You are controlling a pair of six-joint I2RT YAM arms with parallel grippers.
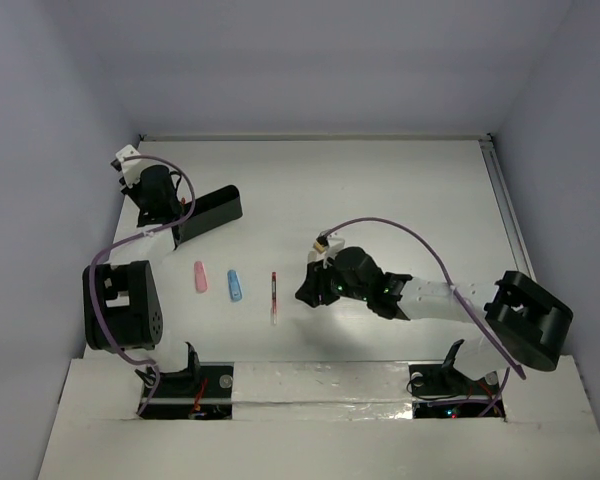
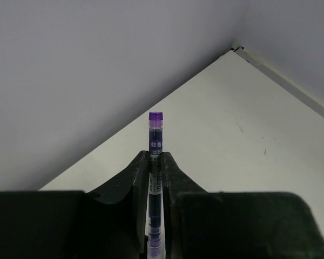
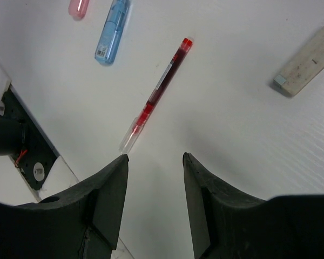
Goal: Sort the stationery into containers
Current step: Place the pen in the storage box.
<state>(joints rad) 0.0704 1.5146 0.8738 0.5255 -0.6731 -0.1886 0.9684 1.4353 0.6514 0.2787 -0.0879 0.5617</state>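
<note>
Near the middle of the white table (image 1: 400, 200), the right gripper (image 3: 154, 159) hangs with jaws apart and empty, just right of a thin red pen (image 1: 273, 297). A short blue capsule-shaped piece (image 1: 234, 286) and a pink one (image 1: 200, 277) lie further left. Far left, the left gripper (image 2: 155, 156) is clamped on a clear purple-capped pen (image 2: 156, 135) by the long black rectangular box (image 1: 215, 208).

The purple pen (image 2: 156, 135) runs off the left wrist view's bottom edge, partly hidden between the fingers (image 2: 136, 181) of the left hand (image 2: 155, 157); its label is too small to read. The right wrist view's top edge cuts the pink capsule (image 3: 78, 6), its right edge the beige block (image 3: 306, 63). From above, the left arm (image 1: 158, 192) covers one end of the black box (image 1: 216, 208).
</note>
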